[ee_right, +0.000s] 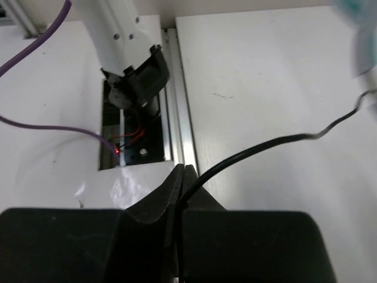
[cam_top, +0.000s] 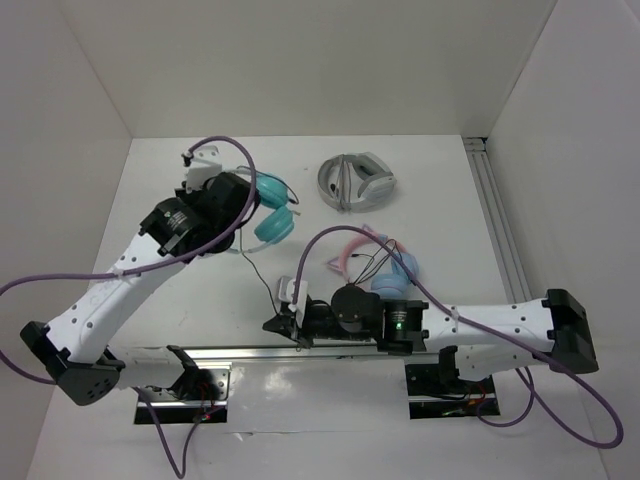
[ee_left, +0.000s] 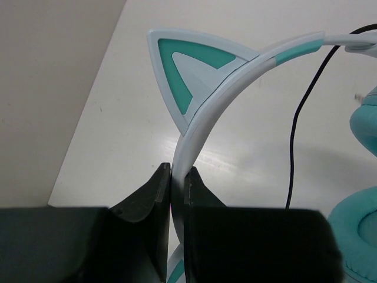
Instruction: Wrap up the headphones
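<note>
The teal cat-ear headphones [cam_top: 272, 208] are held up over the left of the table, partly under my left wrist. My left gripper [cam_top: 232, 196] is shut on their pale headband [ee_left: 203, 121], just below one pointed cat ear [ee_left: 188, 73]; a teal earcup [ee_left: 359, 233] shows at the right edge. Their thin black cable [cam_top: 262, 275] runs from the earcups toward the near edge. My right gripper [cam_top: 275, 323] is shut on that cable [ee_right: 259, 147] near the front rail, with the cable leading off to the back left.
A grey-white folded pair of headphones [cam_top: 356, 181] lies at the back centre. A pink-banded cat-ear pair with blue earcups [cam_top: 385, 268] lies just behind my right arm. An aluminium rail [cam_top: 500, 230] runs along the table's right side; white walls enclose it.
</note>
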You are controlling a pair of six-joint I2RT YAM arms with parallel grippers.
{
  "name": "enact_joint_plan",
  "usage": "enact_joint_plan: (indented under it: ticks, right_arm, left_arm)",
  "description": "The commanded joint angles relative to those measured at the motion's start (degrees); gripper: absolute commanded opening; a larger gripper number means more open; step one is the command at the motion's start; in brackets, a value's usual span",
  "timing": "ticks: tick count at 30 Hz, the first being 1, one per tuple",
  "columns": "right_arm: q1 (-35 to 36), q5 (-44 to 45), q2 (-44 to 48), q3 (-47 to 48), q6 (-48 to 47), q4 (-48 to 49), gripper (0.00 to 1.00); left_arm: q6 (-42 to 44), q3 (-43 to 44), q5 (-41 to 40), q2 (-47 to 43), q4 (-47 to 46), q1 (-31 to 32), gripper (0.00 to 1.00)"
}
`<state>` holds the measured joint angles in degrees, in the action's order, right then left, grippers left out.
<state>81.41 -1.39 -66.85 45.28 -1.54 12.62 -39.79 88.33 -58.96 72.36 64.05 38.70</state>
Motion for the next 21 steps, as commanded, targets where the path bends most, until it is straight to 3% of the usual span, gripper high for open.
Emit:
enact_joint_plan:
  ticks: [1,12,16,21]
  right_arm:
    - [0.51,7.45,1.38,8.92,-6.1,-14.43,0.0]
    - [1.56,19.22,1.45,23.36,-13.75,-27.21,0.0]
    - [1.56,21.59,2.51,24.77,-14.28,-30.01,0.0]
    - [2.62,26.78,2.51,27.84,-12.52,-38.1,0.0]
  left_arm:
    - [-3.36,-2.63,4.11,-0.55,1.68,2.08,0.0]
    - [-13.46,-10.63,8.15,4.98,10.74,17.88,0.0]
    - [-12.51,-14.14,11.05,3.51,9.26,21.94,0.0]
    - [-8.38,-17.06,13.52,-2.04,8.11,21.95,0.0]
